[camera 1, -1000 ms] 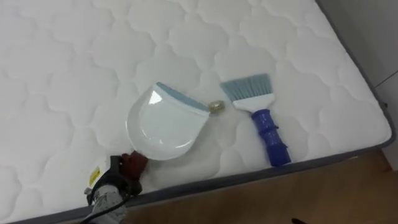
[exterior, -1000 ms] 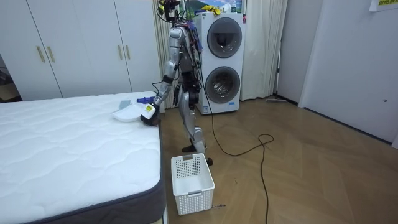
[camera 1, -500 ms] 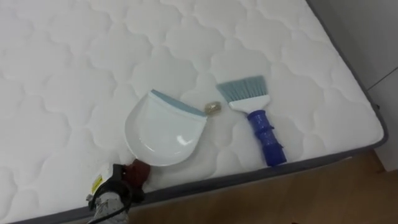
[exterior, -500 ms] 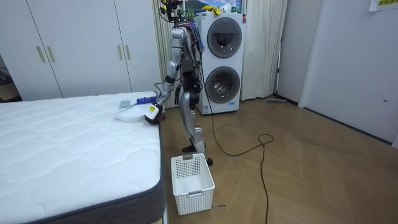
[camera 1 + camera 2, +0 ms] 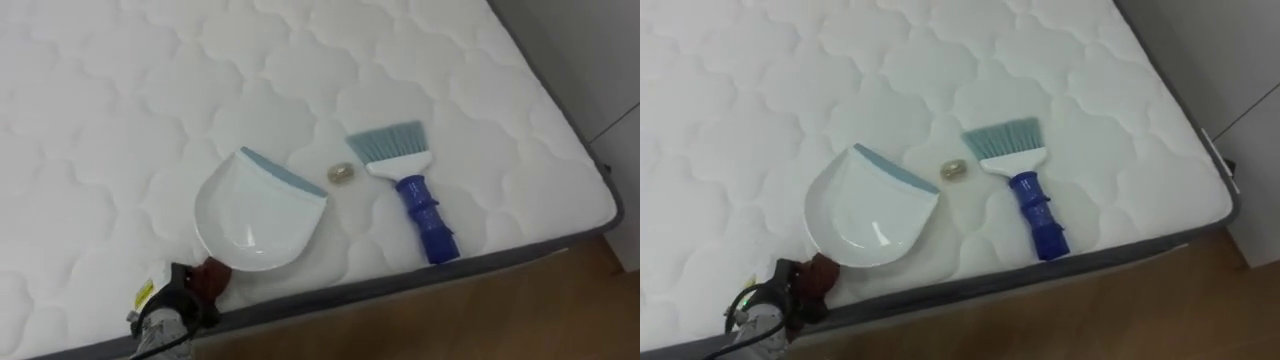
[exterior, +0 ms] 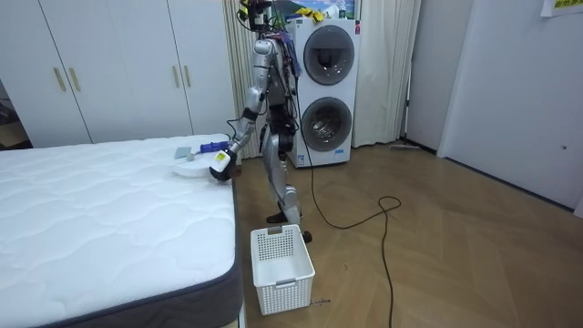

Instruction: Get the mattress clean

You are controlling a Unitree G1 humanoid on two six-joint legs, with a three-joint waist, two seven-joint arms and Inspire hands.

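A white dustpan (image 5: 255, 215) with a grey-blue lip lies on the white quilted mattress (image 5: 120, 110) near its front edge. My left hand (image 5: 205, 280) comes in from the lower left, fingers curled at the pan's rear handle. A small brownish scrap (image 5: 340, 173) sits just past the lip's right end, a little apart from it. To the right of the scrap lies a hand brush (image 5: 415, 190) with pale blue bristles pointing away and a blue handle toward the edge. In the room view I stand at the bed's corner, left hand (image 6: 221, 164) on the pan (image 6: 189, 167).
The mattress's dark side edge (image 5: 450, 265) runs along the front, with wooden floor below. A white laundry basket (image 6: 281, 267) stands on the floor beside the bed. Stacked washing machines (image 6: 326, 91) are behind me, white wardrobes along the far wall.
My left hand has drawn the dustpan slightly back toward the bed's edge; its lip touched the scrap before and now stands a little off it. Brush and scrap stay put.
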